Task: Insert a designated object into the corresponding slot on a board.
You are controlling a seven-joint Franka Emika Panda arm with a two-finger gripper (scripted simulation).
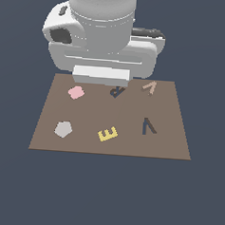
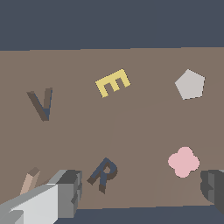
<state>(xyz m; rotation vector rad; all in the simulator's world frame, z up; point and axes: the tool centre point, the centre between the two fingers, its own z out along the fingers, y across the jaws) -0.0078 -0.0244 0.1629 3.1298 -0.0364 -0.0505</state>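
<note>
Nearest in the exterior view, the board (image 1: 110, 147) shows the tan V (image 1: 150, 88) loose at its far edge, apart from the V slot (image 1: 148, 126) nearer the front; in the wrist view the gripper (image 2: 142, 188) spreads wide, empty, so pick-up and insertion remain.

Yellow E (image 1: 107, 133) — pink blob (image 1: 76, 92), grey pentagon (image 1: 63, 129), dark R (image 1: 117, 91)

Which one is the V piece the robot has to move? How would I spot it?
Find the brown board. Look along its far edge, toward the exterior view's right, just beside the robot's white body. The tan V piece lies there. It is light pinkish-brown, unlike the dark grey V slot nearer the camera and the dark R beside it.
</note>
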